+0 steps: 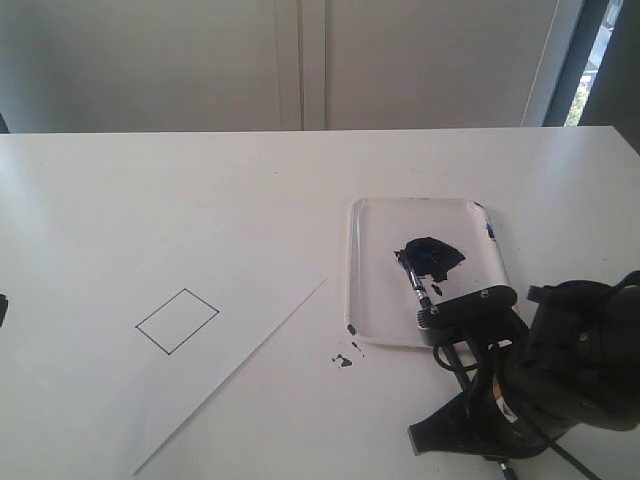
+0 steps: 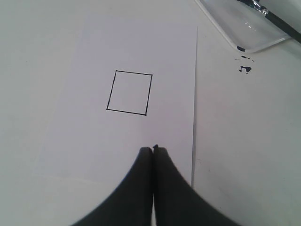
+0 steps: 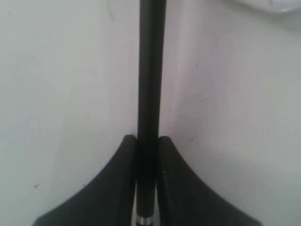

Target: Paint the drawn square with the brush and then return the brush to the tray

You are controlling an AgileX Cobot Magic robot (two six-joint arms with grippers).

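- Black right gripper (image 3: 148, 139) clamps the long black-handled brush (image 3: 150, 70) just outside the tray; left gripper (image 2: 154, 149) closed, empty.
- Clear rounded plastic tray (image 1: 352, 270): bristles in its blue-black paint blob (image 1: 432, 255).
- Unpainted thin-outlined square (image 1: 177, 320) left of the tray, on white paper (image 1: 255, 300).
- White table (image 1: 150, 200), pale wall (image 1: 150, 60).

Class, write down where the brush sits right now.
In the exterior view the brush is on the right: bristles at the paint blob in the tray, handle crossing its lower rim, clamped by the right gripper.

The tool (image 3: 148, 140) pinches the brush (image 3: 150, 70) handle.
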